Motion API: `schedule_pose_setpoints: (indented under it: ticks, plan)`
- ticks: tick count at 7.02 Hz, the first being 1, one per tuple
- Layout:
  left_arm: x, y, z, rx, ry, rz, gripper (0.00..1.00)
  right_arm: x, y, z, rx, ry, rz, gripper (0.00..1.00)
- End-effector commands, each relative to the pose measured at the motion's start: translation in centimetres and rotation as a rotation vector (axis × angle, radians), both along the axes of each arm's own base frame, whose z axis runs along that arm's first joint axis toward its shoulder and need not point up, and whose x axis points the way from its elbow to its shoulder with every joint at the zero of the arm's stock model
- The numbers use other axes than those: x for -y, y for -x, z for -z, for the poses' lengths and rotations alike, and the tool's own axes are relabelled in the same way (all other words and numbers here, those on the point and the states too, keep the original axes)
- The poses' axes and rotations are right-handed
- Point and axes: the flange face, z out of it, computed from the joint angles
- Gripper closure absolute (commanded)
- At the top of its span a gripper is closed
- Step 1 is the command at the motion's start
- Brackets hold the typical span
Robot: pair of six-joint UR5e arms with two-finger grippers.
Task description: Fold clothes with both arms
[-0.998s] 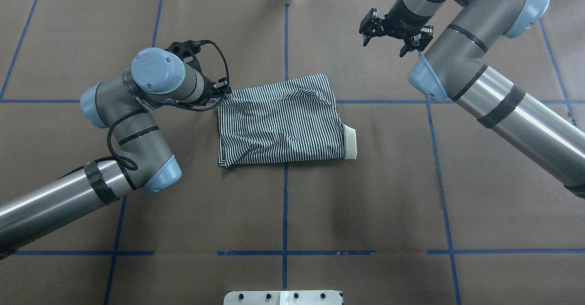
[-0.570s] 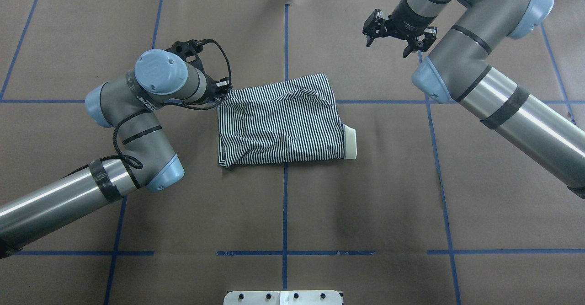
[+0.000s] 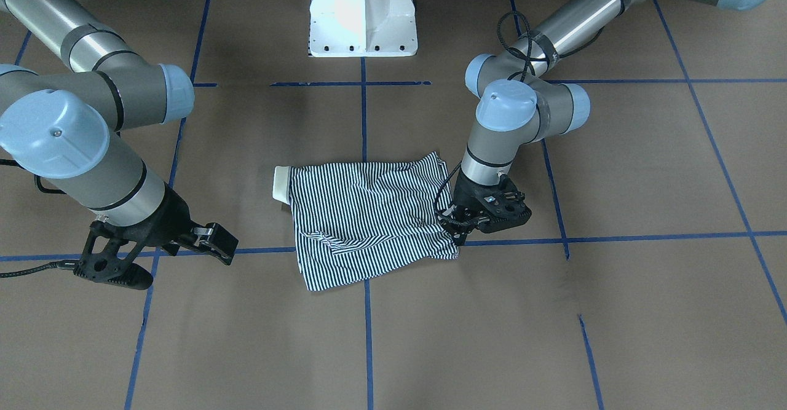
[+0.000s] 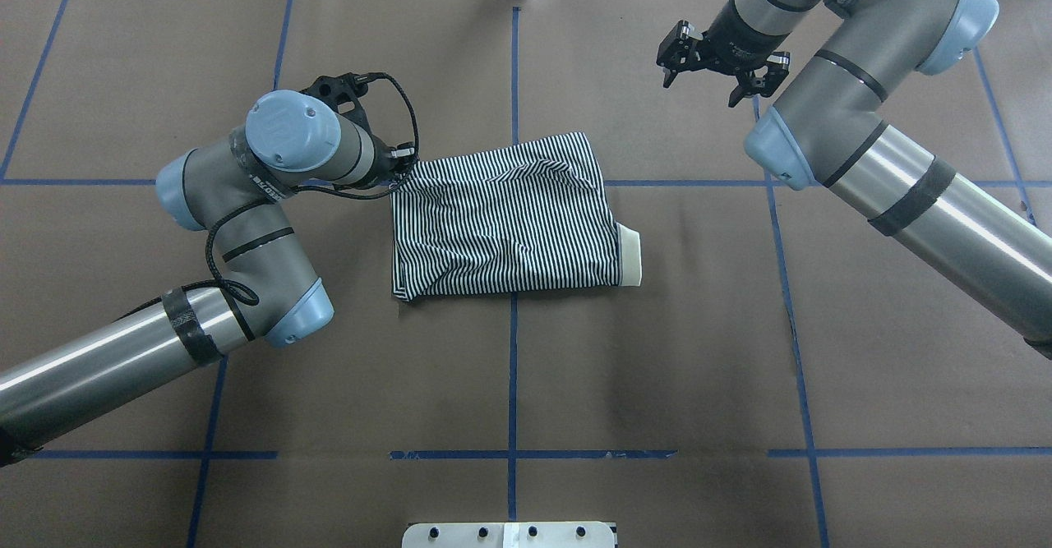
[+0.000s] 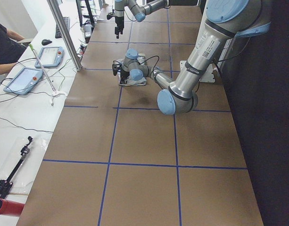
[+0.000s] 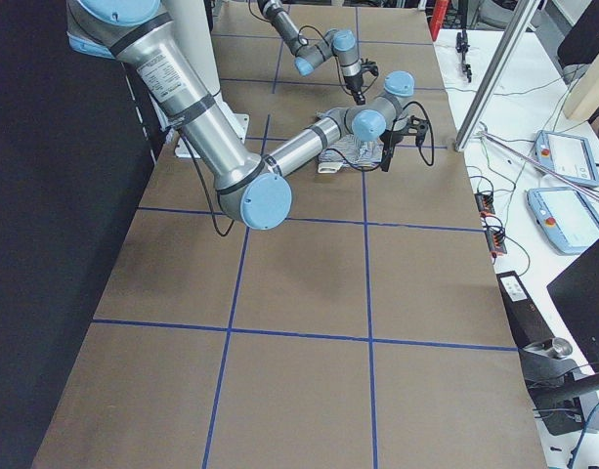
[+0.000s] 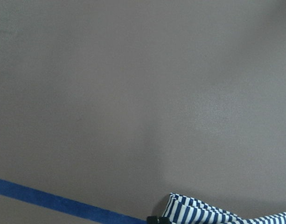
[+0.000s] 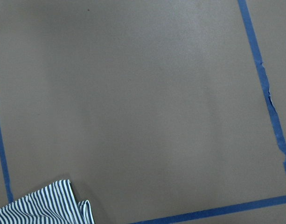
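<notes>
The striped polo shirt [image 4: 505, 219] lies folded into a rough rectangle at the table's middle, its white collar [image 4: 629, 256] sticking out on the right side. It also shows in the front view [image 3: 369, 219]. My left gripper [image 4: 403, 172] is low at the shirt's far left corner and looks shut on that corner [image 3: 455, 228]. The left wrist view shows only the pinched striped cloth [image 7: 203, 214] at its bottom edge. My right gripper [image 4: 700, 88] is open and empty, raised well off the shirt's far right corner [image 3: 187, 270]. A shirt corner [image 8: 40, 205] shows in the right wrist view.
The brown table cover carries a grid of blue tape lines [image 4: 514, 367]. The white pedestal base [image 3: 363, 10] stands at the robot's side of the table. A bench with tablets [image 5: 21, 80] and a seated person [image 5: 3, 42] lies beyond the far edge.
My right gripper has stayed up and away from the shirt, toward the far right. My left arm's elbow has shifted slightly right while its gripper stays at the corner. The shirt has not moved.
</notes>
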Motion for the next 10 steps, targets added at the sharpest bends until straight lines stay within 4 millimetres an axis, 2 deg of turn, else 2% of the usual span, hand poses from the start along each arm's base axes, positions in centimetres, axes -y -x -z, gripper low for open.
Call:
schedule_pose_setpoints:
  ticks: [1,2,3,4,5,6,7,8,9,10]
  plan:
    - [1.9,1.7,0.5,0.003,-0.007,0.034,1.0,-0.2,-0.2,-0.4,0.0,0.001,0.0,0.0]
    - [3.2,2.9,-0.1,0.028,-0.027,0.035,1.0,-0.2,-0.1,-0.4,0.0,0.001,0.002,0.0]
    - [3.9,3.0,-0.8,0.043,-0.019,0.043,1.0,-0.2,-0.1,-0.5,-0.002,0.001,0.001,0.0]
    - [4.2,3.1,-0.6,0.047,-0.028,0.057,1.0,-0.2,-0.1,-0.6,-0.004,0.002,0.0,0.0]
    - [4.3,3.0,0.0,0.042,-0.031,0.06,0.33,-0.2,-0.1,-0.7,-0.005,0.003,0.0,0.0]
    - [4.5,2.8,-0.2,0.048,-0.031,0.059,0.0,-0.1,-0.3,-0.7,-0.005,0.003,-0.003,0.0]
    - [4.8,3.2,0.1,0.068,-0.074,0.028,0.0,0.4,-1.3,-0.8,-0.005,0.005,-0.014,0.0]
    - [6.8,6.4,0.2,0.075,-0.097,0.048,0.0,1.5,-3.6,-0.7,-0.01,-0.037,-0.005,0.0]
    - [7.7,10.1,0.2,0.083,-0.144,0.002,0.0,2.5,-7.2,-2.1,-0.006,-0.068,0.029,0.0]
    - [7.2,14.4,-0.8,0.086,-0.185,-0.032,0.0,2.6,-11.1,-4.6,-0.01,-0.101,0.061,0.0]
